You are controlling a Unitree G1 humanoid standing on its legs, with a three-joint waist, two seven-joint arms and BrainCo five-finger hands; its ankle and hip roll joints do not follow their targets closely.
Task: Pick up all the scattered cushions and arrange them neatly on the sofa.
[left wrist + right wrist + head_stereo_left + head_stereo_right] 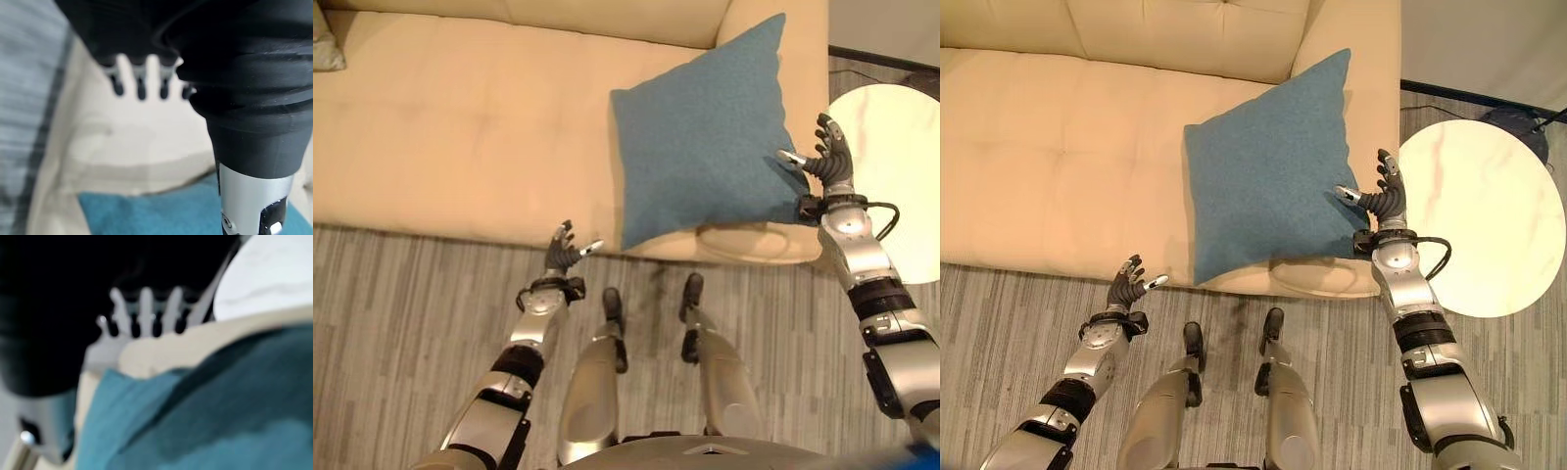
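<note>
A square blue fabric cushion (705,137) is seen propped at the right end of a cream upholstered sofa (460,127), leaning against the armrest, with one corner raised toward one o'clock and its lower corner reaching the seat's front edge at about six o'clock of the cushion. The right hand (829,157) is held at the cushion's three o'clock edge, its fingers (1389,171) straight and spread with the thumb tip at, or just touching, the fabric; nothing is clasped. The left hand (565,251) is raised over the grey striped carpet (401,313) in front of the sofa, at about seven o'clock of the cushion and apart from it, its fingers loosely apart and empty. A round white marble-patterned tabletop (1484,225) stands at three o'clock beyond the armrest. A corner of a grey cushion (325,44) is glimpsed at the sofa's far ten o'clock end. The blue cushion is judged to be light, soft and compressible, not fragile, with a woven cover that should not slip; it is likely to sag and fold if taken by a single corner. It is best taken by two opposite edges, at nine and three o'clock, so that it can be squared against the backrest without flopping.
</note>
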